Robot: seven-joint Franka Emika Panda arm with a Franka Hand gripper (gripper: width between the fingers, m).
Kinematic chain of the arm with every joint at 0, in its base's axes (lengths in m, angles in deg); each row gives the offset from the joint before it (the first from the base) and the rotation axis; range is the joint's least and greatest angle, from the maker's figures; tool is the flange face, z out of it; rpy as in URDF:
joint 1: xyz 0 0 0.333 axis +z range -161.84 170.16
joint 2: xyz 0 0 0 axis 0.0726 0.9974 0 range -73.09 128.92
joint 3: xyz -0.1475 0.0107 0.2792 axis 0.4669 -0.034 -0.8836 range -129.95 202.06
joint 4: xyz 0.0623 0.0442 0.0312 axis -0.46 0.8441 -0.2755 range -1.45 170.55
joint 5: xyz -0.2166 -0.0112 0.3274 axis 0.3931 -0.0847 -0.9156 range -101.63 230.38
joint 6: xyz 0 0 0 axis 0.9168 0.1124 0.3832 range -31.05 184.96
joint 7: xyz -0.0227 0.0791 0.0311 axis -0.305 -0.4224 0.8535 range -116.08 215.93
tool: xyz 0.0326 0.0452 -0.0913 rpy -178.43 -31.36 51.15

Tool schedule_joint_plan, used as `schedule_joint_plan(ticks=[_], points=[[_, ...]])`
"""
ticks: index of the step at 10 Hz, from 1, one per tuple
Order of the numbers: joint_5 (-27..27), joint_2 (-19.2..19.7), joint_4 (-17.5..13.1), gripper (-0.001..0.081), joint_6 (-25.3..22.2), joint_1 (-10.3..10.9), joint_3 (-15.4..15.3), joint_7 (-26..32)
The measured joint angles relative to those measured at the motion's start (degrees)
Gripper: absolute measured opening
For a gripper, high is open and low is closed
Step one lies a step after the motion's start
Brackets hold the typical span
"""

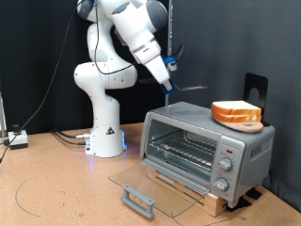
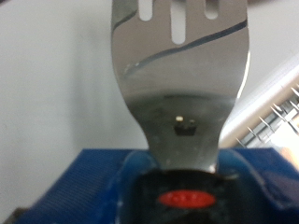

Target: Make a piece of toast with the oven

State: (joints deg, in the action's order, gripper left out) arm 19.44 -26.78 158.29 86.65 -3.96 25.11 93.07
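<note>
Hanging in the air above the oven (image 1: 205, 146), the gripper (image 1: 167, 77) is seen at the end of the white arm (image 1: 132, 33), up and toward the exterior view's left of the oven's top. A metal spatula (image 2: 182, 70) is clamped in it by a black handle (image 2: 103, 191); in the wrist view the slotted blade is shown close up, and in the exterior view the thin blade (image 1: 191, 88) is held out flat toward the right. Two slices of toast (image 1: 236, 113) are stacked on the oven's roof, near its right end, well apart from the blade. The glass door (image 1: 155, 188) is lowered fully open, and the wire rack (image 1: 183, 149) inside is left bare. Two round knobs (image 1: 226, 167) are set on the front panel at the right.
</note>
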Motion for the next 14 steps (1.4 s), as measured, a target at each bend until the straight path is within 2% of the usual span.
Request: schedule_joint_plan(ticks=[4, 6, 8, 10, 12, 14], points=[[6.88, 0.3, -0.76, 0.0413, -4.1, -5.83, 6.92, 3.56], [9.61, 1.33, -1.25, 0.0413, -6.85, -7.89, 10.15, 5.76], [9.59, 1.32, -1.59, 0.0413, -5.55, -7.83, 9.13, 5.88], [10.63, 2.06, -2.72, 0.0413, -3.07, -7.86, 5.99, 5.58], [16.01, 5.01, -5.37, 0.0413, -2.55, -8.23, 1.83, 3.37], [20.1, 9.72, -8.51, 0.0413, -3.1, -9.07, -1.76, -0.37]])
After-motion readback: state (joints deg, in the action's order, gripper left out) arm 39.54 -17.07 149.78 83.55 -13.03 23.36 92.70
